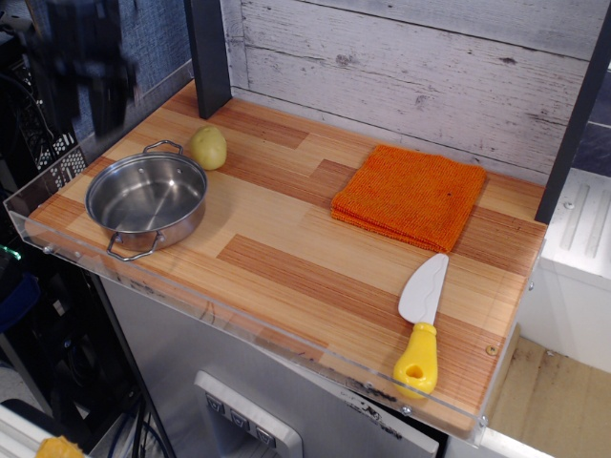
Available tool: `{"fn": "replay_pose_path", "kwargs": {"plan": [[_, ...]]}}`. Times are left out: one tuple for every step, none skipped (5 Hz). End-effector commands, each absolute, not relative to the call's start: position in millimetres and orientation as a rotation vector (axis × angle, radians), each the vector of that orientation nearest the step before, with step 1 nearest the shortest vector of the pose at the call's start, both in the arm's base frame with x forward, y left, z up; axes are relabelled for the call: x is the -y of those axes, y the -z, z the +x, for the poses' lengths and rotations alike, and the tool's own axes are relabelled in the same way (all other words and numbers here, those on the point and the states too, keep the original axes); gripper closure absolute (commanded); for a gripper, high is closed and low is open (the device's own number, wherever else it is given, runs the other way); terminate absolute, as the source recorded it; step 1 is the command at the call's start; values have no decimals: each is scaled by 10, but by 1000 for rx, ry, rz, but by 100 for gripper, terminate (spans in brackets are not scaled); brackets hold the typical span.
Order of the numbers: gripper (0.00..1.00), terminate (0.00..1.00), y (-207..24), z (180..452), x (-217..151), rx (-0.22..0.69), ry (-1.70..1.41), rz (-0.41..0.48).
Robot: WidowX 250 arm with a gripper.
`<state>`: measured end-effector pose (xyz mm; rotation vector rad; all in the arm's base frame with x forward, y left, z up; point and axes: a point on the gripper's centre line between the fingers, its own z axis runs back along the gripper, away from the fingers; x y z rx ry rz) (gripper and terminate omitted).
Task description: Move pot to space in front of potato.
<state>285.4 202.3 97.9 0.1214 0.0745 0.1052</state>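
Honestly there's nothing readable anywhere here. No labels, brand names, numbers or signs that I can make out. The pot is plain shiny steel with no stamp showing, the potato is bare, and the orange cloth has no tag. The knife at lower right has a plain yellow handle. There's a dark smudge along the clear front edge at the bottom, but it's too small to read.
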Motion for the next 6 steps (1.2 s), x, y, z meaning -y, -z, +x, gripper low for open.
{"fn": "replay_pose_path", "kwargs": {"plan": [[0, 0, -1880, 2902, -1744, 133, -73, 79], [0, 0, -1934, 3009, -1568, 143, -50, 2], [0, 0, -1914, 3091, -1479, 130, -18, -33], [0, 0, -1928, 3097, -1478, 133, -13, -27], [0, 0, -1944, 3066, -1544, 155, 17, -53], [0, 0, -1944, 3066, -1544, 155, 17, -53]]}}
